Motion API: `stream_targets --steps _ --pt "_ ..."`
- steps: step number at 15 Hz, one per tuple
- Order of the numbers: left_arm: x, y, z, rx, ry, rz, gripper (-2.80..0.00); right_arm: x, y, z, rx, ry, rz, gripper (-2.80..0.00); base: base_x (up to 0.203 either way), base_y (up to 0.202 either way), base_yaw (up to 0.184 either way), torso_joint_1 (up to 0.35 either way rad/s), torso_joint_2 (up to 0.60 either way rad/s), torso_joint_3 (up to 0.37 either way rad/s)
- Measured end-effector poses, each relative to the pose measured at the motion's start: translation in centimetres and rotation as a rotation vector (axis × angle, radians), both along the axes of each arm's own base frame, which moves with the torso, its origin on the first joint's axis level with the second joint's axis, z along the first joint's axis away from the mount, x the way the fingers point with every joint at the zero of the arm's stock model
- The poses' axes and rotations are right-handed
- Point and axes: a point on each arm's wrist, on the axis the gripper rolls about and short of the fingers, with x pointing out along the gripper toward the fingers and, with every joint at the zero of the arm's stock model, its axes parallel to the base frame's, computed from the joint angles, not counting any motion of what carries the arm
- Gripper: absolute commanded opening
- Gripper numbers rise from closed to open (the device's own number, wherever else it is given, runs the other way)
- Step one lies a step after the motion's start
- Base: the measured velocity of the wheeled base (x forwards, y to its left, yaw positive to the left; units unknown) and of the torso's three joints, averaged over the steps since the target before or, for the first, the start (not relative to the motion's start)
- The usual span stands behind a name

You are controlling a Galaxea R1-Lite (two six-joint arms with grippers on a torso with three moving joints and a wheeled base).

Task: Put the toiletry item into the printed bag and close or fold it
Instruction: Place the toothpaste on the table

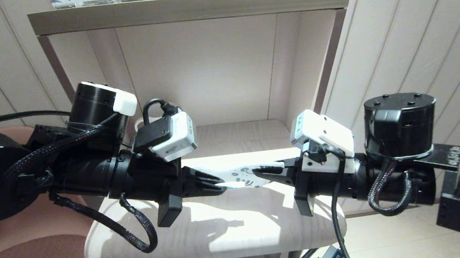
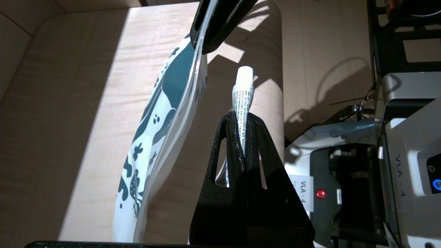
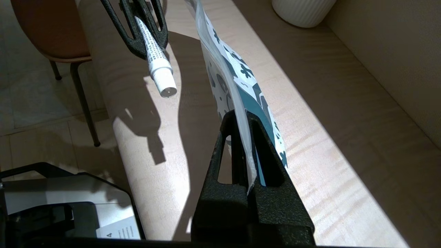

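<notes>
The left claw (image 2: 243, 137) hovers over the left-middle of the pale wood counter (image 1: 221, 232), its two black fingers pressed together on the toiletry item (image 2: 243, 93). That item is a thin white stick with fine dark print along its wrapped body and a plain white capped end. Its long axis runs left to right, in line with the claw, and the capped end sticks out past the fingertips toward the right, pointing at the opposing arm. It is held in the air, clear of the counter.

The right claw (image 3: 248, 144) faces it from the right, fingers clamped on one edge of the printed bag (image 3: 241, 82). The bag is a white, partly translucent plastic pouch with dark teal leaf and flower shapes and small dots. It hangs edge-on between the two claws, stretched lengthwise left to right and lifted off the counter, just on the far side of the stick and not touching it.

A white ribbed mug (image 3: 301, 12) stands far back on the counter by the shelf wall (image 1: 225, 63).
</notes>
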Motion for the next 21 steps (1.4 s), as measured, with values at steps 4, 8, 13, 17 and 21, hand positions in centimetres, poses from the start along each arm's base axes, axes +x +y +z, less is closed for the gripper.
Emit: stream_targets --steps 4,8,13,17,21 --pt "-0.3 0.3 2.0 -0.036 -0.047 0.004 -2.8 0.1 0.0 -0.2 -0.004 0.004 -0.002 -2.8 0.0 0.0 0.0 0.0 0.0 0.0" --pt "-0.3 1.4 3.4 -0.049 -0.078 0.046 -2.8 0.0 0.2 -0.2 -0.004 0.005 0.005 -2.8 0.0 0.0 0.0 0.0 0.0 0.0" --pt "0.1 1.0 2.0 -0.017 -0.041 0.046 -2.8 0.1 0.2 -0.2 -0.005 0.007 0.005 -2.8 0.0 0.0 0.0 0.0 0.0 0.0" --pt "0.2 0.5 1.1 0.001 -0.018 0.031 -2.8 0.3 0.3 -0.5 -0.007 0.011 0.005 -2.8 0.0 0.0 0.0 0.0 0.0 0.0" --pt "0.7 0.0 0.4 0.013 -0.011 0.036 -2.8 0.4 0.5 -0.7 -0.012 0.017 0.007 -2.8 0.0 0.0 0.0 0.0 0.0 0.0"
